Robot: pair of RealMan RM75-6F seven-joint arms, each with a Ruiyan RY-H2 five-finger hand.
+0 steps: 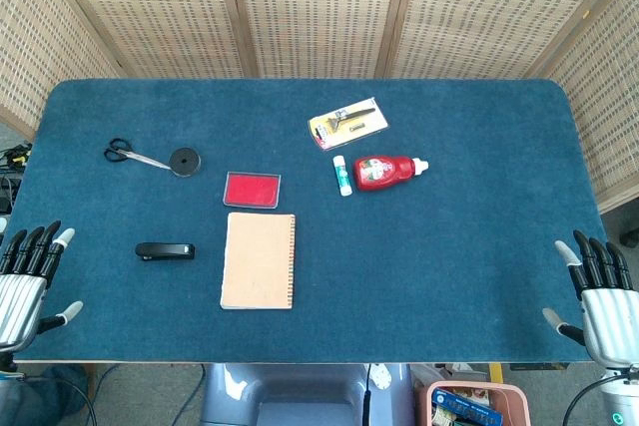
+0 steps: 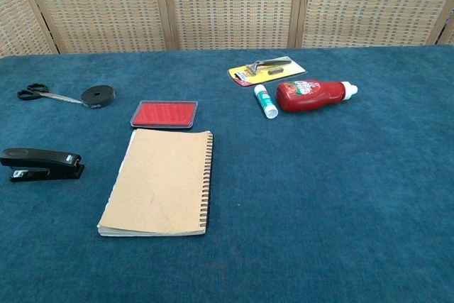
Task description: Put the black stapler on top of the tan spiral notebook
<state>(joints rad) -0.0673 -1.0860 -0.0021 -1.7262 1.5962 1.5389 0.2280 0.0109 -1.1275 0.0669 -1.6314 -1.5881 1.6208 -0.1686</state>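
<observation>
Blue felt covers the desk (image 1: 449, 276). I see the black stapler (image 1: 166, 250) lying flat just left of the tan spiral notebook (image 1: 259, 260), not touching; notebook closed, spiral on its right edge. Red stamp pad (image 1: 252, 190) sits just beyond the notebook. Scissors (image 1: 128, 155) and tape roll (image 1: 185, 161) lie far left; glue stick (image 1: 342, 175), red bottle (image 1: 387, 172) and razor pack (image 1: 348, 123) further back, ctr-right. My left hand (image 1: 28, 281) and right hand (image 1: 599, 291) hover at the near desk corners, fingers extended and apart, holding nothing.

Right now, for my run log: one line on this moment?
stapler: on table, untouched | notebook: bare | left robot hand: open | right robot hand: open
</observation>
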